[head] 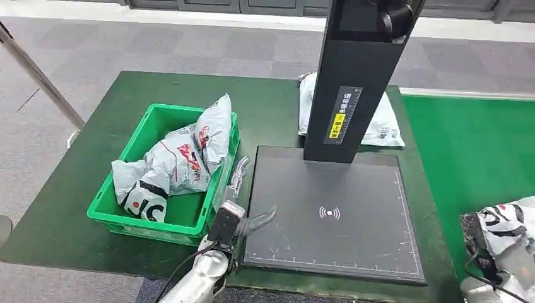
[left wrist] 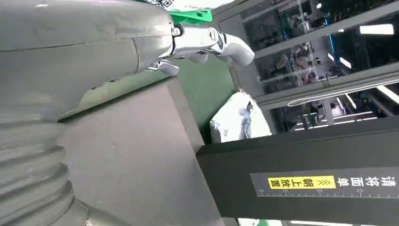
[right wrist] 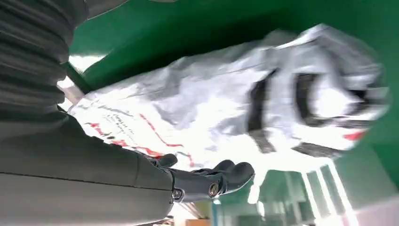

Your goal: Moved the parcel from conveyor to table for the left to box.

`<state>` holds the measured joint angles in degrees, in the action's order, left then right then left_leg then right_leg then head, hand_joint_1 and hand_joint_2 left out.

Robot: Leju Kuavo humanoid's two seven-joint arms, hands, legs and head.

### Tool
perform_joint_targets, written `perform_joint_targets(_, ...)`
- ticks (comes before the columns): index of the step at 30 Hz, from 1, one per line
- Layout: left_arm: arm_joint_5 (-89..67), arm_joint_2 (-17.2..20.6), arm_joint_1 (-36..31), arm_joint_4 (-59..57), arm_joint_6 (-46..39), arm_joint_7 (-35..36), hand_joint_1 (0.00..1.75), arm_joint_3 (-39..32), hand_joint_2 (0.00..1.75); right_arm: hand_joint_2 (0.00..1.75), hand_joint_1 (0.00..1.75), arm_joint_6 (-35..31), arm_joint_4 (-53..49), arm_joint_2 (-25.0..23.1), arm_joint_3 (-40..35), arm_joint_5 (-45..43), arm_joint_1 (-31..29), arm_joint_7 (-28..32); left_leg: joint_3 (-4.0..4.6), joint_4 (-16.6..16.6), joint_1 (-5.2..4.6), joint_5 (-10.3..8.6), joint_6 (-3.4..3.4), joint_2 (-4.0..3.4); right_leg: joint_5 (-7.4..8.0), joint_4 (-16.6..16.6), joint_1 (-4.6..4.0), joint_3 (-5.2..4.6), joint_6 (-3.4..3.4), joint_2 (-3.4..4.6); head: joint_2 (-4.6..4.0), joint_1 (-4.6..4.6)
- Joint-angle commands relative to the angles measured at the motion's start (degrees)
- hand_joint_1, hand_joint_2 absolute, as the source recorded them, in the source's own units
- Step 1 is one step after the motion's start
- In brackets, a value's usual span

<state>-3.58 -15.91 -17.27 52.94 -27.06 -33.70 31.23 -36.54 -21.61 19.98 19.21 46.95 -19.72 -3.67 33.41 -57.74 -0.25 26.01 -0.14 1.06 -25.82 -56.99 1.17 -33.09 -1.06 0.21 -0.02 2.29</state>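
— Green belting sits at your right; your right hand [right wrist: 207,181] has its fingers against the parcel [head: 508,227] there. Whether it grips, I cannot tell.
— Handling?
— Soft, slippery, probably light; bunch the film mid-body. Your left hand [head: 243,221] rests spread, holding nothing, by the scanner plate [head: 353,189].

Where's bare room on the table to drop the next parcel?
The dark scanner pad is bare, bordered by the black post behind and the left hand at its near-left corner. Green table behind the crate is also free. The green crate is crowded with parcels.
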Motion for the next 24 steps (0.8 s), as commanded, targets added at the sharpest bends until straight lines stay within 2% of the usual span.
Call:
perform_joint_targets(1,0.62,2.51,-1.71,-1.43,0.99,-0.1,0.0,0.74,1.75,1.75,0.0,6.31,7.49,1.93,3.11,2.27,-2.92,-6.94,-0.17,0.17,0.06,-0.02,-0.11,-0.24,0.08,0.18,-0.09,0.12,0.16,0.09,-0.02,0.0)
perform_joint_targets(4,0.86,2.69,-2.02,-1.4,1.56,0.18,0.0,0.92,1.75,1.75,0.0,11.73,7.99,2.89,3.29,3.05,-2.54,-11.47,-0.1,0.12,0.06,-0.04,-0.08,-0.16,0.08,0.15,-0.08,0.07,0.12,0.03,0.0,0.0)
perform_joint_targets(6,0.95,2.83,-2.06,-1.47,1.79,0.31,0.0,1.0,1.75,1.75,0.0,11.91,7.76,3.39,3.5,3.56,-2.01,-12.46,-0.07,0.02,0.07,0.01,-0.04,-0.1,0.03,0.08,-0.09,0.07,0.07,-0.01,0.0,0.0)
perform_joint_targets(7,1.01,3.06,-2.0,-1.57,2.07,0.35,0.0,1.13,1.75,1.75,0.0,14.17,8.22,3.98,4.23,3.04,-1.97,-13.36,-0.09,0.07,0.09,-0.02,-0.05,-0.1,0.06,0.15,-0.11,0.11,0.09,-0.02,0.0,0.02)
perform_joint_targets(12,1.14,3.15,-2.08,-1.9,2.21,0.3,0.0,1.16,1.75,1.75,0.02,15.47,7.98,4.51,4.7,2.83,-1.5,-13.29,-0.14,0.06,0.08,-0.06,0.02,0.08,0.04,0.21,-0.1,0.3,0.04,-0.21,0.0,0.0)
perform_joint_targets(13,1.41,3.13,-2.52,-2.48,2.58,0.12,0.0,1.34,1.75,1.75,1.75,20.32,8.13,4.65,6.74,0.77,-1.47,-13.05,-0.14,0.06,0.11,-0.05,0.05,0.02,0.08,0.28,-0.13,0.31,0.06,-0.19,0.0,0.02)
perform_joint_targets(14,1.73,3.07,-2.96,-3.09,2.93,-0.02,0.0,1.5,1.75,1.75,1.75,24.26,8.15,4.76,8.73,-1.3,-1.19,-12.1,-0.13,0.02,0.11,-0.04,0.07,0.07,0.07,0.27,-0.13,0.33,0.05,-0.24,0.0,0.0)
perform_joint_targets(17,2.52,2.96,-4.06,-4.64,3.49,-0.49,0.0,1.69,1.75,1.75,1.75,29.53,7.94,5.37,10.88,-3.34,-0.59,-9.43,-0.11,-0.05,0.09,-0.03,0.19,0.14,0.07,0.27,-0.11,0.37,-0.01,-0.28,0.0,0.0)
perform_joint_targets(20,3.25,2.98,-4.51,-5.66,3.09,-1.0,0.0,1.72,1.75,1.75,1.75,32.17,8.29,5.29,9.96,-2.16,-3.38,-9.61,-0.15,-0.11,0.12,-0.01,0.26,0.04,0.11,0.32,-0.13,0.44,-0.1,-0.16,0.0,0.0)
perform_joint_targets(24,3.44,2.89,-4.41,-5.62,2.94,-1.09,0.0,1.82,1.75,1.75,1.75,32.27,8.27,4.94,9.84,-1.8,-4.27,-9.98,-0.14,-0.16,0.15,0.01,0.33,-0.11,0.2,0.39,-0.17,0.48,-0.18,-0.01,0.0,-0.02)
